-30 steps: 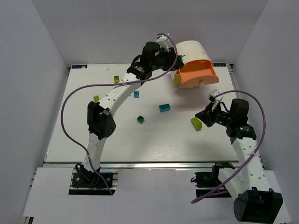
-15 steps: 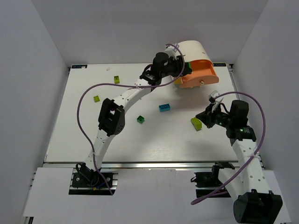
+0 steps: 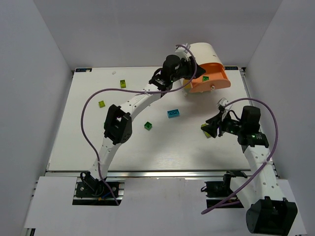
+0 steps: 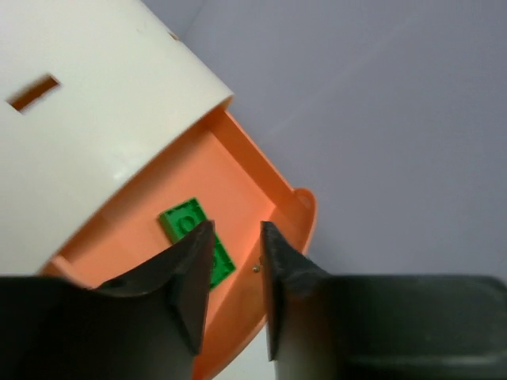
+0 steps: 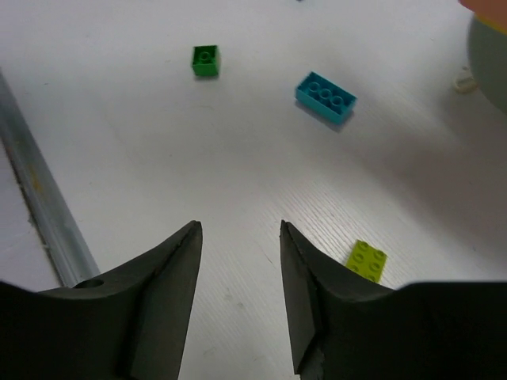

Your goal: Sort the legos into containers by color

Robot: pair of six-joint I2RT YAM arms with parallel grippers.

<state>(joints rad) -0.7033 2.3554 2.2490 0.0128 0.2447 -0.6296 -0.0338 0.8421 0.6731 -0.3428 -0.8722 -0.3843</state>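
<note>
Release step, judged complete: a green brick point(image 4: 184, 218) is seen inside the open orange drawer point(image 4: 238, 170), below the left end effector point(image 4: 236, 231), narrowly parted and empty. The right end effector point(image 5: 238, 229), wide and empty, is poised in front of the drawer; a lime brick point(image 5: 367, 260) lies below this end effector.

The cabinet point(image 3: 204, 51) at the upper right of the top view is cream-white, and its drawer point(image 3: 219, 82) is orange. A bright green brick point(image 4: 184, 220) lies in the drawer. The table point(image 3: 88, 142) is white. On it are a cyan brick point(image 3: 173, 113), a dark green brick point(image 3: 147, 126), an upper lime brick point(image 3: 123, 83) and a lower lime brick point(image 3: 102, 103). The arms point(image 3: 133, 98) are white with black joints. The cables point(image 3: 82, 115) are purple.
</note>
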